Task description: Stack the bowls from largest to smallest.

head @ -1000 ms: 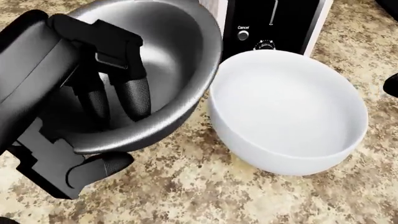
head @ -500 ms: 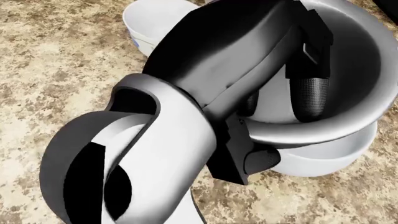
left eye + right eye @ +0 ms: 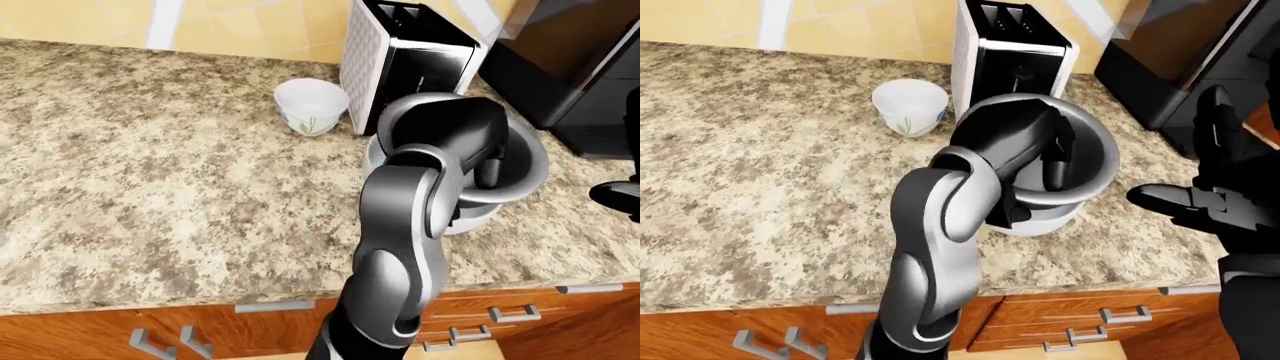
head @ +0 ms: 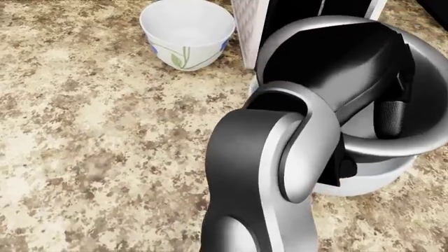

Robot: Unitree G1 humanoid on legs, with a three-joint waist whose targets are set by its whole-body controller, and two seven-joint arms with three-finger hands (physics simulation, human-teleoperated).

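Note:
My left hand (image 4: pixel 367 149) is shut on the rim of the grey metal bowl (image 4: pixel 424 143), fingers (image 4: pixel 391 118) inside and thumb outside. The metal bowl sits over the mouth of the big white bowl (image 4: pixel 382 182), partly sunk into it. I cannot tell if it rests there. My own forearm hides much of both bowls. The small white bowl with a leaf pattern (image 4: pixel 187 31) stands apart on the counter, left of the toaster. My right hand (image 3: pixel 1200 180) is open and empty, above the counter's right part.
A white and black toaster (image 3: pixel 410 60) stands right behind the bowls. A dark appliance (image 3: pixel 1180 60) stands at the top right. The speckled stone counter (image 3: pixel 150 165) stretches left. Its near edge runs above wooden drawers (image 3: pixel 200 334).
My left hand has carried the metal bowl rightwards from beside the white bowl to over it. The head view has shifted, and the small bowl has come into it.

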